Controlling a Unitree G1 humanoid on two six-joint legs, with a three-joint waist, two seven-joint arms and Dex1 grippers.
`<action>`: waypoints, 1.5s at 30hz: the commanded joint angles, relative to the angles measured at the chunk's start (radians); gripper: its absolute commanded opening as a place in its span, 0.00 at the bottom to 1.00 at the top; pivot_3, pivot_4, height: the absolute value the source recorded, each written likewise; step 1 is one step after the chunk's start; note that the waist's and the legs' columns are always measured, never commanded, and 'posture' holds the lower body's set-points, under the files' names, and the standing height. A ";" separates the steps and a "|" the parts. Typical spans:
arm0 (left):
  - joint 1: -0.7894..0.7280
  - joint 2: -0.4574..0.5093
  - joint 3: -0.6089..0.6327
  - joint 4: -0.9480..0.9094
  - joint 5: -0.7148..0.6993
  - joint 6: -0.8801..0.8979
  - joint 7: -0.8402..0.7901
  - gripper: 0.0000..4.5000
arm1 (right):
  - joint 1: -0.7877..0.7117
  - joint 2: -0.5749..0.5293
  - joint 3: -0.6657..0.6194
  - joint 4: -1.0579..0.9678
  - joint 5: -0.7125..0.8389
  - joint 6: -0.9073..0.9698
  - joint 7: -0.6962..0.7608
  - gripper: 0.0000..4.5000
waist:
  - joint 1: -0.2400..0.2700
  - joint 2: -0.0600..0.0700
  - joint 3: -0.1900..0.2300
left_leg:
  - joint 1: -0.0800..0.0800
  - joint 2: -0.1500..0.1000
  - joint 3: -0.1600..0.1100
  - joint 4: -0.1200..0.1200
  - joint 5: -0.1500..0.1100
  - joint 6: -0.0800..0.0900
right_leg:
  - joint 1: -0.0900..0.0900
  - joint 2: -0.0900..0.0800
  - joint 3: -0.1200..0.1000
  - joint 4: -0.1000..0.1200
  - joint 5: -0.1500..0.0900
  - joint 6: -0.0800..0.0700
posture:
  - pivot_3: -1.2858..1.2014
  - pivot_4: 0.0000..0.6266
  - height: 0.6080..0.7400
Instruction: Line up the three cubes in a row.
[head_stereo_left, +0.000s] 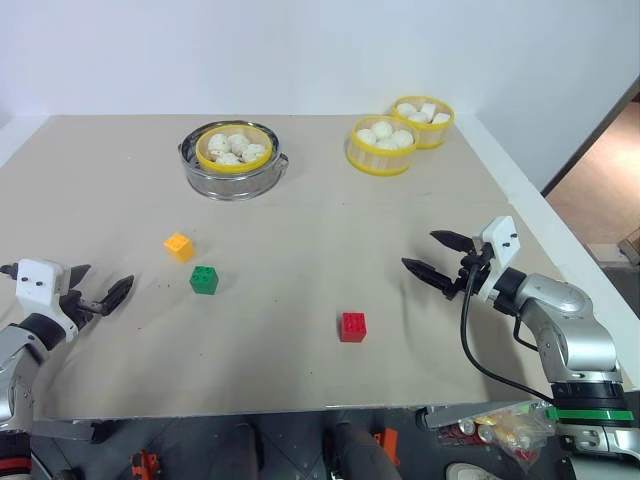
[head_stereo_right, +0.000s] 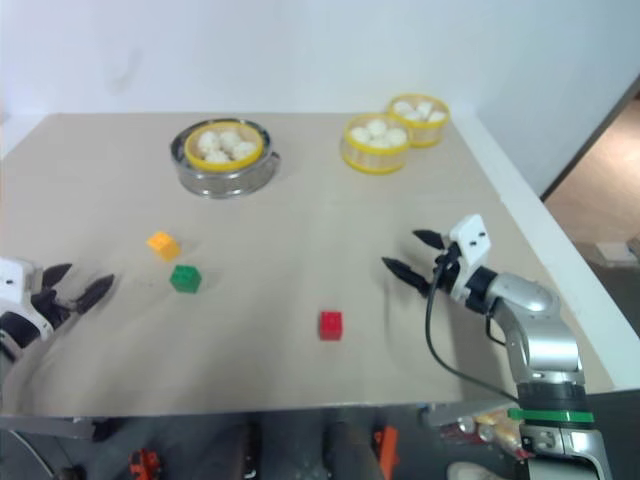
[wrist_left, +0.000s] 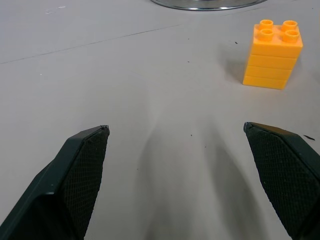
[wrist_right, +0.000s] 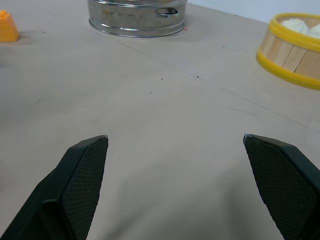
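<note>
No row has been formed yet, as far as can be judged: the three cubes lie scattered on the table and none is held. The green cube is taken here as the landmark. The yellow-orange cube sits just beside it, up and toward the robot's left, a small gap being kept between the two, so this pair could be read as the start of a line. The red cube lies well apart from the green cube, toward the robot's right and nearer the table's front edge, and it is clearly off the slant set by the other two, and far too distant to count as lined up. The left gripper is seen to the robot's left of the green cube, near the table's edge, its fingers spread wide with nothing between them; in its wrist view the yellow-orange cube is seen ahead of it. The right gripper hangs far to the right of the green cube, beyond the red cube, likewise spread wide and empty. What appears to be left is the whole of the work: the red cube is probably to be brought next to the pair, and the spacing and alignment then evened out.
</note>
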 joint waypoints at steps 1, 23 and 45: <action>0.003 0.005 0.034 -0.018 -0.017 -0.019 0.006 0.99 | -0.021 -0.012 -0.006 -0.009 0.002 -0.005 0.003 1.00 | 0.000 0.000 0.000 | 0.000 0.000 0.000 0.000 0.000 0.000 | 0.000 0.000 0.000 0.000 0.000 0.000 | 0.52 0.24 1.00; -0.142 0.131 0.002 -0.365 -0.315 0.263 -0.133 0.99 | -0.054 -0.025 -0.012 0.052 0.006 -0.018 0.044 1.00 | 0.003 -0.003 0.001 | -0.001 0.000 -0.001 0.001 0.000 0.000 | 0.001 0.000 -0.003 0.000 0.000 0.000 | 0.52 0.24 1.00; -0.249 0.004 -0.569 -0.402 -0.115 0.055 -0.590 0.99 | -0.067 -0.134 0.183 -0.367 0.165 0.252 0.287 1.00 | -0.003 0.003 -0.001 | 0.000 0.000 -0.002 0.002 -0.001 0.000 | 0.001 0.005 0.004 -0.001 -0.001 0.001 | 0.52 0.24 1.00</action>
